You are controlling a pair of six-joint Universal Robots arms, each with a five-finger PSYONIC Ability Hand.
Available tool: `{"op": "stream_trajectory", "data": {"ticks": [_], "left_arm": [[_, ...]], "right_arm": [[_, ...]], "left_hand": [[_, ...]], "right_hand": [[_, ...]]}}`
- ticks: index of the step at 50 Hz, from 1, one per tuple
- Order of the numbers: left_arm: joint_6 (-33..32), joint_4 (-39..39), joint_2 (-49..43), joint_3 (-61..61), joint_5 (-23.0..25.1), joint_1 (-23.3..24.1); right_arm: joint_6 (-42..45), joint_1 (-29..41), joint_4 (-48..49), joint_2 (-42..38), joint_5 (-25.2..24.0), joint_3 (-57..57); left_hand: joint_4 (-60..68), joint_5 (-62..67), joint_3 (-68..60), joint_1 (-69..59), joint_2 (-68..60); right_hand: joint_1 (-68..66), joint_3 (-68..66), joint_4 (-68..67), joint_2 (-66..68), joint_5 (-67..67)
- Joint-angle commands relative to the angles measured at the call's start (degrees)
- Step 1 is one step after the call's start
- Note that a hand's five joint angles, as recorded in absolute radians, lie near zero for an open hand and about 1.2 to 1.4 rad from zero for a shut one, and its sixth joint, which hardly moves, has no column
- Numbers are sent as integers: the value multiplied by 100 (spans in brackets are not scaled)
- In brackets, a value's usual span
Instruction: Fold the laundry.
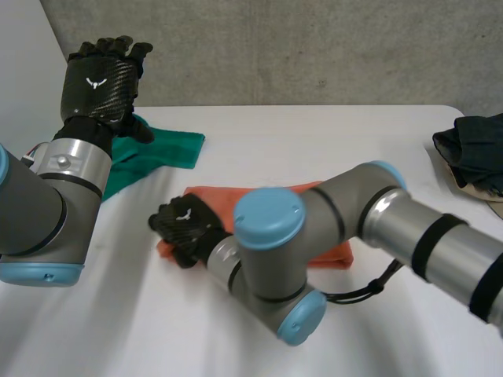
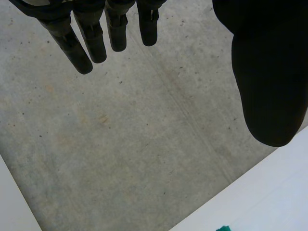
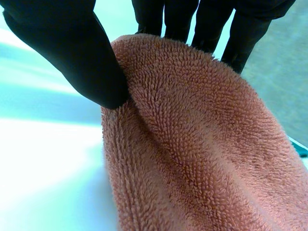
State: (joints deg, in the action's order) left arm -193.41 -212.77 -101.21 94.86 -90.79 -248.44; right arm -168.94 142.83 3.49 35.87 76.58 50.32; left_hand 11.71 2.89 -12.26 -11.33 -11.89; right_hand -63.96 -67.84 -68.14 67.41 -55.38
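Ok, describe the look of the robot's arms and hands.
The left arm and right arm are grey tubes with light-blue joint caps; black bands wrap the right one. The left robot hand and right robot hand are black with a carbon-weave back and a small white emblem.

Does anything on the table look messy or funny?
The dark crumpled pile of clothes sits unfolded at the white table's right edge, and the green cloth lies rumpled. The folded orange terry towel looks tidy.

Right hand [image 1: 182, 224] grips the orange towel [image 1: 212, 195], left hand [image 1: 100, 82] hovers above the green cloth [image 1: 169, 146].
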Motion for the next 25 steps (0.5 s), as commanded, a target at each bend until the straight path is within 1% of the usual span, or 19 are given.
{"op": "stream_trajectory", "data": {"ticks": [1,2,5,6,9,10,13,14,16,17,20,21,24,25], "left_arm": [[-21,8,-74,-29,-18,14],[-21,8,-92,-38,-27,14],[-21,8,-92,-47,-27,6],[-13,-1,-92,-47,-44,-12],[-4,-27,-66,-47,-88,-21],[-4,-27,-66,-56,-132,-29],[5,-1,-74,-100,-194,-3],[14,8,-92,-135,-194,23],[14,43,-101,-179,-176,76],[-21,112,-135,-231,-141,189],[-39,341,-311,-337,-10,435],[-65,568,-503,-433,130,602],[-188,938,-812,-600,394,805],[-284,1192,-1030,-723,526,919]], "right_arm": [[352,149,-269,-125,84,-259],[483,105,-505,-55,163,-242],[607,-53,-857,156,409,-215],[573,-263,-1085,348,627,-189],[345,-510,-1578,692,936,-58],[187,-685,-1893,902,1103,82],[-16,-958,-2264,1210,1262,399],[-25,-1159,-2430,1385,1332,652],[1,-1336,-2528,1562,1377,934],[44,-1485,-2563,1711,1412,1258],[115,-1670,-2494,1958,1456,1761],[150,-1758,-2363,2098,1473,2093],[194,-1846,-2055,2274,1500,2525],[203,-1890,-1793,2371,1526,2797]], "left_hand": [[-171,-289,226,133,189],[-171,-289,226,133,189],[-171,-289,226,133,189],[-171,-289,226,133,189],[-171,-289,226,133,189],[-171,-289,226,133,189],[-171,-289,226,133,189],[-171,-289,226,133,189],[-171,-289,226,133,189],[-171,-289,226,133,189],[-171,-289,226,133,189],[-171,-289,226,133,189],[-171,-289,226,133,189],[-171,-289,226,133,189]], "right_hand": [[1777,2165,2195,-2123,1919],[5396,5784,5814,-5741,5538],[5396,5784,5814,-5741,5538],[5396,5784,5814,-5741,5538],[5396,5784,5814,-5741,5538],[5396,5784,5814,-5741,5538],[5396,5784,5814,-5741,5538],[5396,5784,5814,-5741,5538],[5396,5784,5814,-5741,5538],[5396,5784,5814,-5741,5538],[5396,5784,5814,-5741,5538],[5396,5784,5814,-5741,5538],[5396,5784,5814,-5741,5538],[5396,5784,5814,-5741,5538]]}}
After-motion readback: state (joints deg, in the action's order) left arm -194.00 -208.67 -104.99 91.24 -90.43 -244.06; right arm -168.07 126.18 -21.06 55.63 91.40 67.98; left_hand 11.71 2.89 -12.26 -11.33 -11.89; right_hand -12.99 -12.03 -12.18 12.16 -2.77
